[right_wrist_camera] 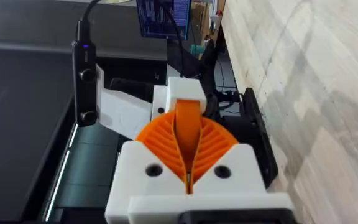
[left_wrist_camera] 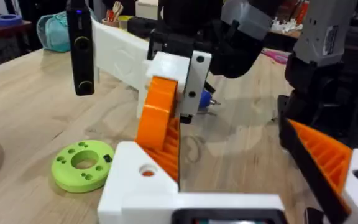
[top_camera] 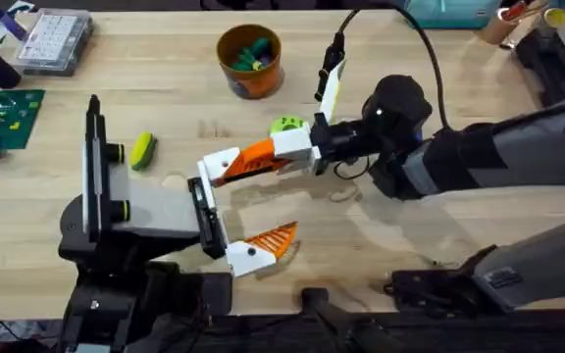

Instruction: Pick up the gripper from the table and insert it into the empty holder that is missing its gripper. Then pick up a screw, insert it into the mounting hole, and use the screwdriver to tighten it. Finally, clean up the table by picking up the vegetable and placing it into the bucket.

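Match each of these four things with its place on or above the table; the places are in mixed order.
Things:
1. bucket
2. vegetable
3. gripper
4. green ring

Places:
a. clamped in the right gripper jaws
b. lying on the table beside the left arm
c. upright at the table's far side
d. on the table just beyond the right gripper

Pairs: 1c, 2b, 3a, 4d

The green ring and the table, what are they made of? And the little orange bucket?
The green ring looks like matte plastic: even lime colour, neat round holes, no shine. The table looks like light wood, with plank seams and grain lines running along it. The bucket is harder to tell; its smooth orange-brown wall suggests plastic, but that's a guess.
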Controlling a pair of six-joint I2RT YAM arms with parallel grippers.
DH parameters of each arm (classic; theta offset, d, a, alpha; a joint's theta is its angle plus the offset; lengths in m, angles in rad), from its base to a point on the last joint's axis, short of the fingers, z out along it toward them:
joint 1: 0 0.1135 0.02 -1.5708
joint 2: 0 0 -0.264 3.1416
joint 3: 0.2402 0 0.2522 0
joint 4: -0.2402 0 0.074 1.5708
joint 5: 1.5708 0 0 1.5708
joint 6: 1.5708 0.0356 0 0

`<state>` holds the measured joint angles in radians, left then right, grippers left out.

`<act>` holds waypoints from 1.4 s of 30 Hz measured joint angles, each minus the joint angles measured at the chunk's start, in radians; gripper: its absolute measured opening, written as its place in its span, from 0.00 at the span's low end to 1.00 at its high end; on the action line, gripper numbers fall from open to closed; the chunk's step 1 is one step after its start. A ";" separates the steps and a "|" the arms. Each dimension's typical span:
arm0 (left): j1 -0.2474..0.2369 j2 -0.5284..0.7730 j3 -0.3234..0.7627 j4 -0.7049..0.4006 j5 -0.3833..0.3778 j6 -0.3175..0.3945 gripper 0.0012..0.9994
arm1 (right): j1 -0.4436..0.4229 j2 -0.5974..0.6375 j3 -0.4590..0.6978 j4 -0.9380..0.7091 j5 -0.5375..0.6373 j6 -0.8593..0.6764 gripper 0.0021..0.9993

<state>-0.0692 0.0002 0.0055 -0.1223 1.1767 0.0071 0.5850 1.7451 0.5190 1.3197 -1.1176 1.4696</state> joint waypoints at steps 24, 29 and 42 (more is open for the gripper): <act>0.000 0.000 0.000 0.000 0.001 0.000 0.99 | 0.001 0.000 0.000 0.000 -0.001 0.000 0.01; 0.000 0.000 0.000 0.000 0.001 0.000 0.99 | 0.001 0.000 0.000 0.000 -0.001 0.000 0.01; -0.002 0.000 0.000 -0.001 0.009 0.004 0.99 | 0.006 0.003 0.000 -0.010 0.006 0.002 0.41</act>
<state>-0.0711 0.0002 0.0055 -0.1230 1.1857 0.0107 0.5906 1.7480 0.5190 1.3092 -1.1112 1.4715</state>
